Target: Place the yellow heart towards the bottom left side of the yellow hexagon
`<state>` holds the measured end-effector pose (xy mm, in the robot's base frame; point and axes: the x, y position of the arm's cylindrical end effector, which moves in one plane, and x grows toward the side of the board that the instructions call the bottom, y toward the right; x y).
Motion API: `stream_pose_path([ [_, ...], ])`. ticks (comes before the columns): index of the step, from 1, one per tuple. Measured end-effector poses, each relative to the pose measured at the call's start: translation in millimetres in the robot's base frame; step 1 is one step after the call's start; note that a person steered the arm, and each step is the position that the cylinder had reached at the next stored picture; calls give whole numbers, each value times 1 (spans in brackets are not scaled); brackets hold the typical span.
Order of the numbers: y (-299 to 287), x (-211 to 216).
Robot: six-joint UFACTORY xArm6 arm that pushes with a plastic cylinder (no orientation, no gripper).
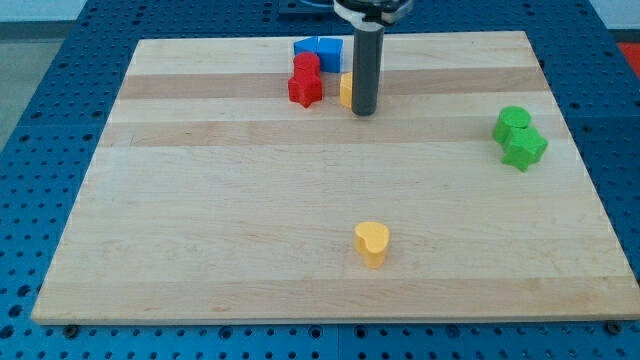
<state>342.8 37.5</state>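
Pale wooden board (250,200) fills most of my view, grain running left to right in lighter and darker bands. Around it on every side, a blue perforated base (60,90) with a regular grid of small holes. Light is even; shadows soft and short.

No text, label, brand, number or sign can be read anywhere on the pale wooden bench (200,200) (nor on the coloured blocks or the dark rod)
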Motion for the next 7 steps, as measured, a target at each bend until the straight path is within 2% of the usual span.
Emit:
stream_pose_path([
  [4,-9,-39],
  [5,-6,-14],
  [7,-4,89],
])
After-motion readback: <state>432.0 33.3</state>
